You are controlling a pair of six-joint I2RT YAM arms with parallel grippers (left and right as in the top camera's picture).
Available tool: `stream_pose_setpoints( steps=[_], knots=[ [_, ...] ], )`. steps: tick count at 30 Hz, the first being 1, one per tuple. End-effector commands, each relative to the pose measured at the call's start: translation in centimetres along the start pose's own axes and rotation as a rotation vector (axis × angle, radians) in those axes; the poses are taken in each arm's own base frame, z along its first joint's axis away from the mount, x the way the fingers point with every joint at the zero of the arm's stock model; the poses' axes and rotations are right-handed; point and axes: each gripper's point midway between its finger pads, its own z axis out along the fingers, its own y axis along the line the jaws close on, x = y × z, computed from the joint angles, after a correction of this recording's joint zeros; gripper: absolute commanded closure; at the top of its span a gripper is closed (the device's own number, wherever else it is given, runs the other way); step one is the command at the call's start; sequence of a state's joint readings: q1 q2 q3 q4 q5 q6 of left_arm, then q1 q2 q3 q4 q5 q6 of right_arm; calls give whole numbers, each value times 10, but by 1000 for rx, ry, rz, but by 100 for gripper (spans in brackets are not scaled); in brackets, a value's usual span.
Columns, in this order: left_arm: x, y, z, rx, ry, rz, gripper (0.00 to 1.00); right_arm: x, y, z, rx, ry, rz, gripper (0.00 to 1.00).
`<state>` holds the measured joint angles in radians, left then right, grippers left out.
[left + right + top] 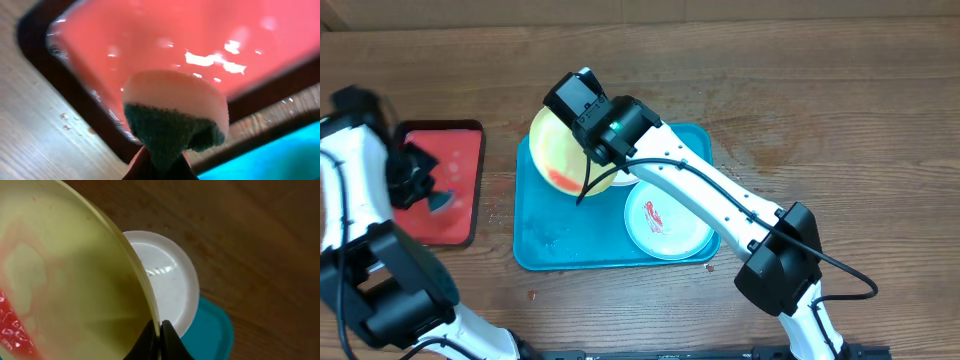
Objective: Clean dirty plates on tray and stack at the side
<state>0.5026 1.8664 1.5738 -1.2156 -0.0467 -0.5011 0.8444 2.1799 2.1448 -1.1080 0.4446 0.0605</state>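
Overhead, we saw the yellow-green plate (pixel 558 150) tilted above the far left corner of the teal tray (pixel 550 250), red sauce smeared across its face. Our right gripper (pixel 160 339) pinched its rim. A white plate (pixel 170 275) lay beneath, and a mint plate (pixel 665 222) bore a red smear. Our left gripper (pixel 159 167) clamped the sponge (pixel 175 120) over the red tray (pixel 165 40).

Place: robot test bench, lab-type.
Evidence: left arm (pixel 345 165) and right arm (pixel 710 195), cabled, at wooden table (pixel 840 90).
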Motion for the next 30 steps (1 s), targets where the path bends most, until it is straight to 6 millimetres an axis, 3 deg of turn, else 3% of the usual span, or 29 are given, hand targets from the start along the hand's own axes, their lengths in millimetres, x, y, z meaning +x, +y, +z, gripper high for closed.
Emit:
stream_pose_setpoints(
  steps=[1, 7, 13, 21, 30],
  knots=[
    [-9, 13, -3, 58, 23, -13, 96, -27, -21, -25, 215, -105, -170, 96],
    [-16, 23, -2, 57, 16, -45, 96, -62, -31, -72, 551, -245, -264, 96],
    [-18, 23, -2, 55, 8, -45, 96, -79, -3, -97, 587, -326, -340, 96],
    [-20, 27, -2, 35, -6, -46, 96, -82, 7, -103, 586, -340, -389, 96],
    [-20, 27, -2, 35, -5, -46, 96, -82, -13, -97, 629, -301, -405, 96]
  ],
)
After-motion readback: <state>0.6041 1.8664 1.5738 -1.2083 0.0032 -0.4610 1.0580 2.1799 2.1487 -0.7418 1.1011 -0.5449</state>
